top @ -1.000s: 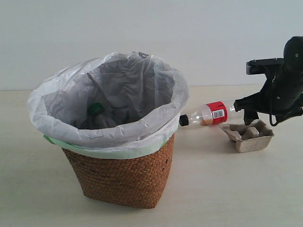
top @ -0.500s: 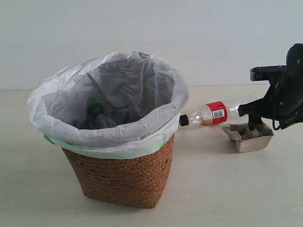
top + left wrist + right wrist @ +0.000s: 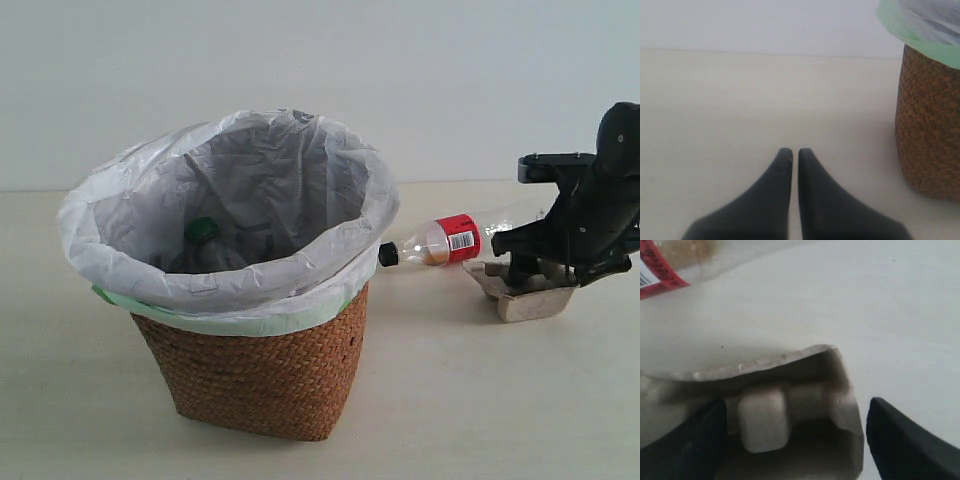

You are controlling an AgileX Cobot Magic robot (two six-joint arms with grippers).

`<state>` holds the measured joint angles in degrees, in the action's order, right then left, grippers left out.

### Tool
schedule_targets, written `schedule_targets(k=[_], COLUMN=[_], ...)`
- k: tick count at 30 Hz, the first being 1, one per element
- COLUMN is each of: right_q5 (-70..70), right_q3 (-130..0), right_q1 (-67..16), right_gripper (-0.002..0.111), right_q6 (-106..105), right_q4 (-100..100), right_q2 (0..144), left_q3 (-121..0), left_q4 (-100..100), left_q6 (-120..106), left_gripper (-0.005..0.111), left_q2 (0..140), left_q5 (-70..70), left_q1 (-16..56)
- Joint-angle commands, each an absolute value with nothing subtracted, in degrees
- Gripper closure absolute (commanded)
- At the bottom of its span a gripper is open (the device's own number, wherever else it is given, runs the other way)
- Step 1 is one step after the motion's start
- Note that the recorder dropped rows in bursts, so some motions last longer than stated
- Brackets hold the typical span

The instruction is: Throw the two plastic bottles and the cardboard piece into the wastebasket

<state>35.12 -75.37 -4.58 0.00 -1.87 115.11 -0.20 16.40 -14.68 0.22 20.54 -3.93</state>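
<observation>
The wastebasket (image 3: 262,375) stands on the table (image 3: 470,400), left of its middle and nearer the front edge, its white bag (image 3: 120,262) folded over the rim. The green-capped bottle (image 3: 203,231) already lies inside it. The red-labelled bottle (image 3: 452,240) lies on its side further back and to the right, black cap just beside the bag. The cardboard piece (image 3: 522,303) sits in front of that bottle's base, toward the right edge. The right gripper (image 3: 538,278) is down over the cardboard piece, jaws spread and released, one on each side of its end wall. The left gripper (image 3: 791,152) is clenched on nothing, well up over bare table near the wastebasket's woven side
</observation>
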Motion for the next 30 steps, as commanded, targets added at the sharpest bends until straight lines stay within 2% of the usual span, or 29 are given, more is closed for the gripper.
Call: schedule_targets(k=[1, 8, 15, 19, 24, 27, 30], right_q5=[35.2, 35.2, 37.7, 41.0, 51.8, 52.2, 45.3], right_q3=[-75.6, -75.6, -75.6, -75.6, -75.6, -75.6, -75.6], right_q1=[-4.7, -4.6, -4.5, -4.5, -4.5, -4.5, -4.8], right_gripper=[0.053, 0.108, 0.108, 0.108, 0.108, 0.108, 0.108], right_q6=[-0.5, -0.5, 1.7, 14.6, 30.1, 28.6, 14.6], right_q4=[-2.2, -2.2, 3.3, 20.2, 37.9, 32.9, 13.2], right_q2=[116.9, 115.2, 104.7, 97.5, 93.8, 93.8, 93.3], left_q3=[0.0, 0.0, 0.0, 0.0, 0.0, 0.0, 0.0], left_q4=[16.2, 16.2, 16.2, 16.2, 16.2, 16.2, 16.2], left_q6=[-14.9, -14.9, -14.9, -14.9, -14.9, -14.9, -14.9], left_gripper=[0.103, 0.103, 0.103, 0.103, 0.103, 0.103, 0.103], left_q2=[0.0, 0.0, 0.0, 0.0, 0.0, 0.0, 0.0], left_q5=[20.6, 20.6, 20.6, 20.6, 20.6, 20.6, 20.6], left_q1=[-4.1, -4.1, -4.1, -4.1, -4.1, -4.1, -4.1])
